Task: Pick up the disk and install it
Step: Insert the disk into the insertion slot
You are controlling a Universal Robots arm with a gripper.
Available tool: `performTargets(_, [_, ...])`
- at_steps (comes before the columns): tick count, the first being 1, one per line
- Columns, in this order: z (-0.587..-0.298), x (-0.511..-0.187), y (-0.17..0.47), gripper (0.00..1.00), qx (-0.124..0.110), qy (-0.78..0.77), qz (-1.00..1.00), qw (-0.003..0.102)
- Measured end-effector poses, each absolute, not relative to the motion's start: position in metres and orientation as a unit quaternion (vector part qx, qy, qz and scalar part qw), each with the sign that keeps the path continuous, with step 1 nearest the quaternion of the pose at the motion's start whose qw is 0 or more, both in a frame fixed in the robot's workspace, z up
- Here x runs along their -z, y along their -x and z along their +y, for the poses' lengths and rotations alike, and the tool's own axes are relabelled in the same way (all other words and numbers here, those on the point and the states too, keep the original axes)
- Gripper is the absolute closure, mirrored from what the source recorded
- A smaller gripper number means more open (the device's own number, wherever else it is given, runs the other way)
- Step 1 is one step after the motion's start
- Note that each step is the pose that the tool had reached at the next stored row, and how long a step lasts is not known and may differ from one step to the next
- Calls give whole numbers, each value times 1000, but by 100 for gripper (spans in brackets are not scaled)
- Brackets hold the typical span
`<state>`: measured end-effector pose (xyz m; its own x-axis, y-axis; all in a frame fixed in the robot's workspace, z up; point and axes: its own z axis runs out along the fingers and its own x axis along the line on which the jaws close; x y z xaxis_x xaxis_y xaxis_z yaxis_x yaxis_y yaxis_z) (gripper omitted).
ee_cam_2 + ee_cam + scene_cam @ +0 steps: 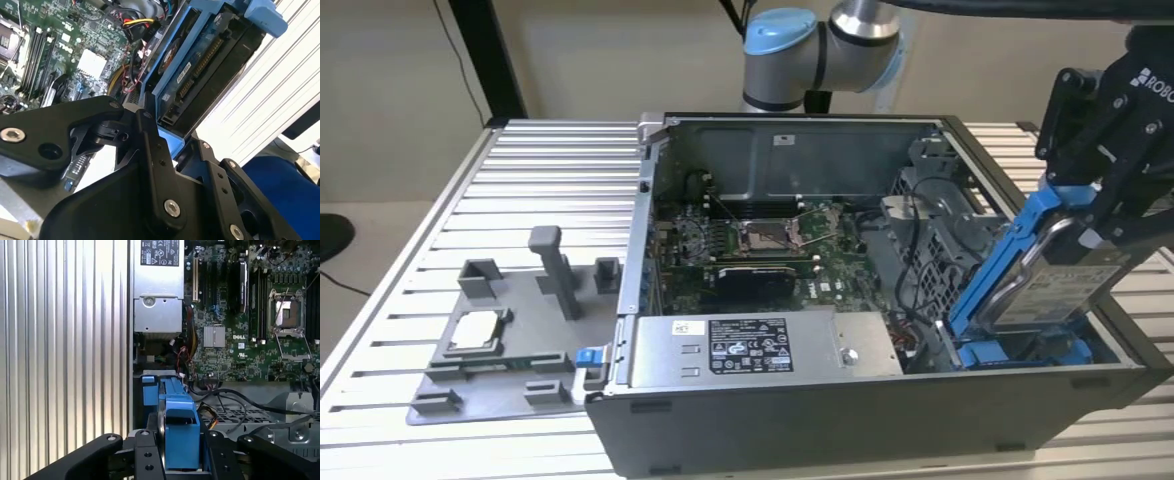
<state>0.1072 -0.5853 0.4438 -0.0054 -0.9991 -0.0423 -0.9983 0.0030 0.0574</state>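
Tilting steeply over the open computer case (854, 425), the disk (1070, 285) was held by the gripper (1105, 228) at the exterior view's right. The fingers (145, 452) were closed onto the two sides of the disk's blue frame, with the frame filling the gap between them, as was seen in the first wrist view. The upper end of the disk was raised above the case's rim, while its lower end was sunk inside the case, close to a blue bay piece (1014, 352) in the front corner. Whether the two were touching could not be told.

In the exterior view, the disk's outer edge was set just beside the case's side wall. On its inner side a narrow pocket was left between the frame and the grey power supply (761, 348), and that pocket was crossed by loose cables (235, 400). Further in, the motherboard (761, 250) was laid flat on the case floor, with open room above it.

In the second wrist view, the connector edge of the disk (200, 65) was turned toward the camera, and the blue frame was set along the left long edge only.

Outside the case, the slatted table (547, 180) was spread wide at the exterior view's left, where a grey fixture tray (520, 400) was placed, with a small square chip (474, 328) resting in it, well apart from the gripper.
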Motion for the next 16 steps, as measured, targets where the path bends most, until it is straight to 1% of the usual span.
performTargets(9, [-585,-447,-107,100,36,-705,-708,6])
performTargets(12, [-585,-446,-107,100,36,-705,-708,8])
performTargets(16, [-585,-446,-107,100,36,-705,-708,8])
